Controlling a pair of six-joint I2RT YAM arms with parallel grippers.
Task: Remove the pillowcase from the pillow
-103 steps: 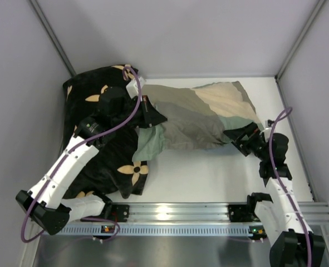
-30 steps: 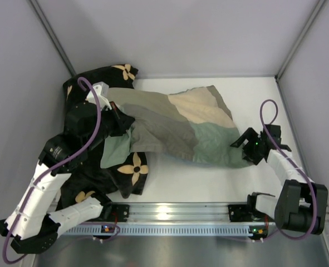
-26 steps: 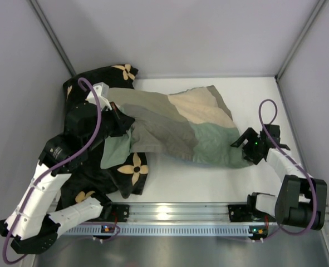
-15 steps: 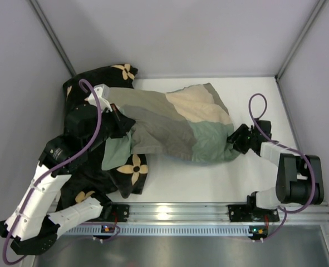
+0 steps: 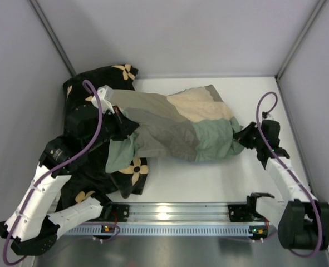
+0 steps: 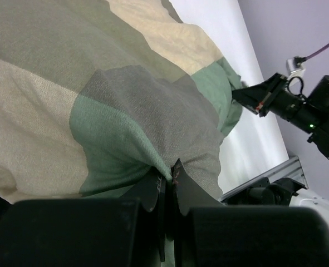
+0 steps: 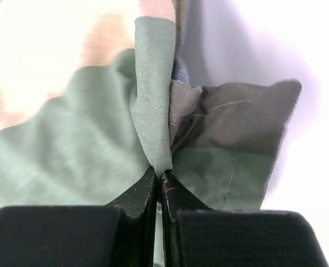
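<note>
Left gripper (image 6: 167, 169): fingers pressed together on a fold of green-and-grey cloth, near the counter's (image 5: 209, 178) left edge.
Right gripper (image 7: 157, 175): jaws shut to a slit, pinching a pale green hem fold near the right edge.
Pillowcase (image 5: 175, 125): lies stretched across mid-counter between both pinches. Its left end overlaps the black cushion (image 5: 106, 75) in the far-left corner.
Pillow: the black floral cushion (it lies outside the case).
Handling: soft, light, limp cloth, likely to bunch and stretch. A thin fold could slip from a pinch.
Where to grip: blue-grey lining peeks just beyond the right pinch, so the opening is probably there. Take the hem itself, one layer only.
</note>
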